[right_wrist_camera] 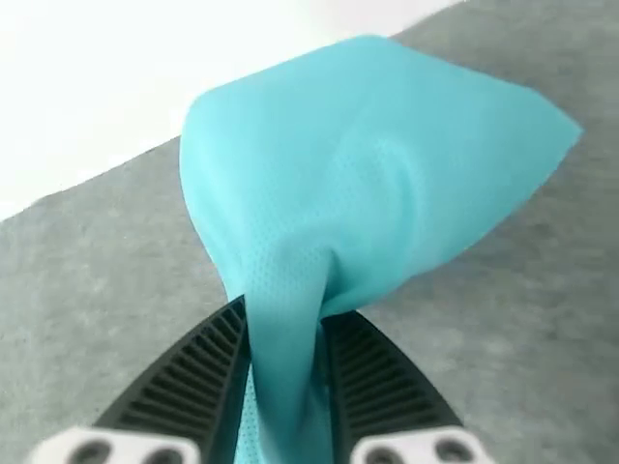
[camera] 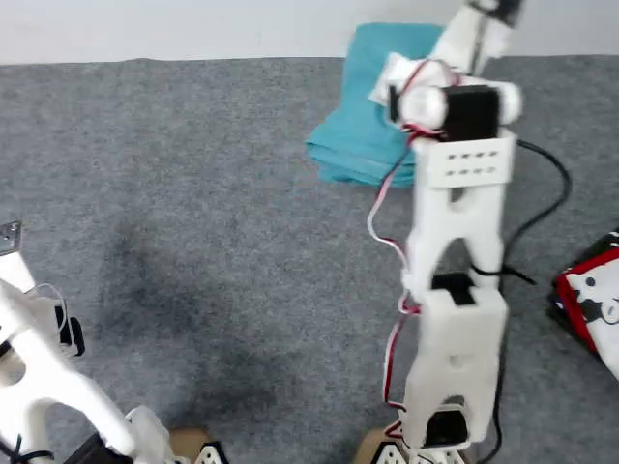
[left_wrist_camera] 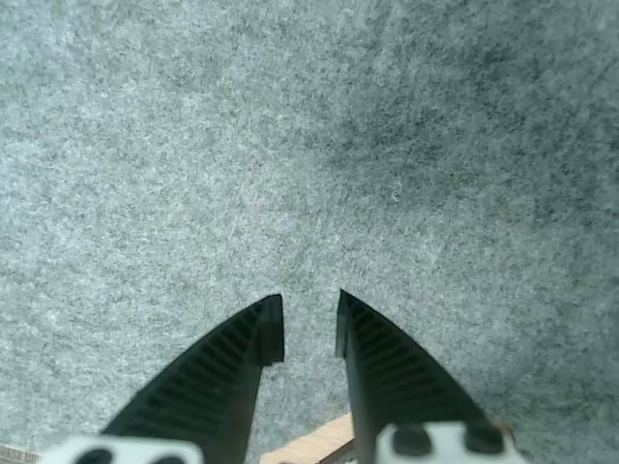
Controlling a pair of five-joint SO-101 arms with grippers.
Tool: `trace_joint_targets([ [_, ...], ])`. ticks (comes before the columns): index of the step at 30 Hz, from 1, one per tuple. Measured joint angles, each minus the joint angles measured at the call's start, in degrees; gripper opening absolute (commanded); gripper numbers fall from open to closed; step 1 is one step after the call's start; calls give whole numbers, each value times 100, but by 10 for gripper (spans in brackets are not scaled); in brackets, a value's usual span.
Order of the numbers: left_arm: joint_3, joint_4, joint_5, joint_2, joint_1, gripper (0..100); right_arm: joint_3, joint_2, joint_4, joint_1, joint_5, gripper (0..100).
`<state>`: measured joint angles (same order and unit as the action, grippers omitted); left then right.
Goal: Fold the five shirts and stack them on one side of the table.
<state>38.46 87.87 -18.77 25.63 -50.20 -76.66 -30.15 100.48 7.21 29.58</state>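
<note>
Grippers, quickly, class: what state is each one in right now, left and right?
Left gripper: slightly open, holding nothing, above the grey table cover.
Right gripper: shut on the teal shirt.

Left of the teal shirt (camera: 363, 116) the grey mat (camera: 193, 193) lies bare, with wide room to pass. The right arm (camera: 456, 290) stretches from the near edge up to the shirt and blocks its right flank. A red-and-white item (camera: 592, 300) lies well right of it. The left arm (camera: 44, 372) stands far left.
</note>
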Motion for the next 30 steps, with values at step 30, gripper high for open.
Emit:
trace_joint_targets([
  [30,0,-273,-466,0,0,96,3279,3051,9,-4642,-1363,7],
])
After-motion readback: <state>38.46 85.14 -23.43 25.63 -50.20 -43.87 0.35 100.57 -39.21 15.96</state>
